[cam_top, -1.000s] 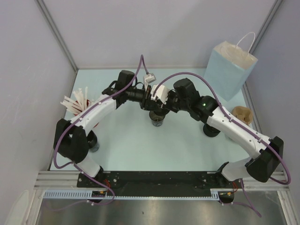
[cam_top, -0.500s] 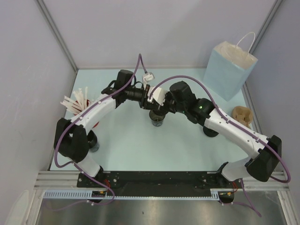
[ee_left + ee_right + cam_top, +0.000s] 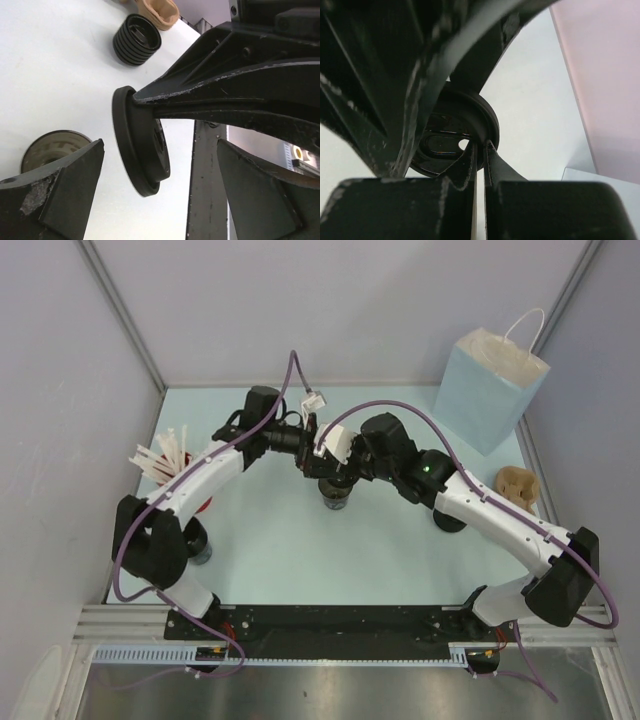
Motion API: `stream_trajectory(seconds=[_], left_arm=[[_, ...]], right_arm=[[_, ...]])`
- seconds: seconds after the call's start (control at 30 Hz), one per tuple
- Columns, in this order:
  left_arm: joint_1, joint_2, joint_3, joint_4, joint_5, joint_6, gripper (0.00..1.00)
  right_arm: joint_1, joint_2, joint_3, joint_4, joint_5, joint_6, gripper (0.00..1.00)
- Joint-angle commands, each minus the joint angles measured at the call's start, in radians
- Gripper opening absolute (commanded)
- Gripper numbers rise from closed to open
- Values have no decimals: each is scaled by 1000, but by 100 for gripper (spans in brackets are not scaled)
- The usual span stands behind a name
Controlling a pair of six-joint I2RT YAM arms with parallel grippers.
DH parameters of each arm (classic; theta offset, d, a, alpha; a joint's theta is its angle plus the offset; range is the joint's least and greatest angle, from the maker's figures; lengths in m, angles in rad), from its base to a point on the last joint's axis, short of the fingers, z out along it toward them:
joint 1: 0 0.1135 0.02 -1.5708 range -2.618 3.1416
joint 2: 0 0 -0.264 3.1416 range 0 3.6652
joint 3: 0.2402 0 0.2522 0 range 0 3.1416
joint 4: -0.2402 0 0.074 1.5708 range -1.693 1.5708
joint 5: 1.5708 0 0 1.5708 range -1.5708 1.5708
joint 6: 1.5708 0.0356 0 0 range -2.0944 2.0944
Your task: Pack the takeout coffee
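- Inspecting the tools, we found the right gripper (image 3: 479,150) clenched on the rim of the lid (image 3: 137,145) and the left gripper (image 3: 160,165) released, jaws wide either side of it.
- The lid was held at a slant, axis tilted; the open cup (image 3: 50,150) stood upright on the table (image 3: 280,540) just below both grippers.
- We read no brand or writing.

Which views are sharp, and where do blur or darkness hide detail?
Top external view: evenly lit, sharp, only soft shadows. Left wrist view: the black lid is fairly sharp, but the white table is almost overexposed. Right wrist view: the right tool, close to the lens, is blurred and dark; the wall looks pinkish.
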Motion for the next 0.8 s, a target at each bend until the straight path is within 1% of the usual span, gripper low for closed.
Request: stream_trajectory(seconds=[0.0, 0.17, 0.23, 0.27, 0.33, 0.37, 0.4, 0.47, 0.6, 0.63, 0.7, 0.77], left_arm=[[37, -86, 4, 34, -19, 12, 99], [115, -138, -2, 8, -130, 68, 99], [152, -168, -10, 2, -179, 121, 99], [160, -177, -15, -3, -242, 143, 99], [177, -195, -36, -1, -305, 204, 100], [178, -209, -44, 0, -351, 224, 99], [183, -215, -64, 8, -367, 242, 100], [200, -238, -87, 25, -376, 255, 100], [214, -289, -149, 83, -388, 258, 99], [217, -303, -162, 98, -390, 255, 99], [217, -342, -203, 141, -396, 256, 99], [217, -359, -229, 157, -397, 259, 99]], right_arm=[[6, -20, 1, 5, -17, 24, 0], [-15, -19, 18, -41, -28, 55, 0], [-30, -3, 35, -70, -65, 76, 0], [-44, 27, 69, -123, -80, 102, 0], [-79, 75, 125, -191, -128, 125, 0], [-89, 99, 196, -270, -141, 150, 0], [-116, 163, 236, -312, -179, 164, 0], [-138, 224, 309, -411, -230, 185, 0], [-167, 345, 480, -511, -240, 222, 0], [-178, 401, 506, -531, -241, 227, 0], [-190, 455, 584, -596, -263, 248, 0], [-195, 521, 624, -654, -286, 251, 0]])
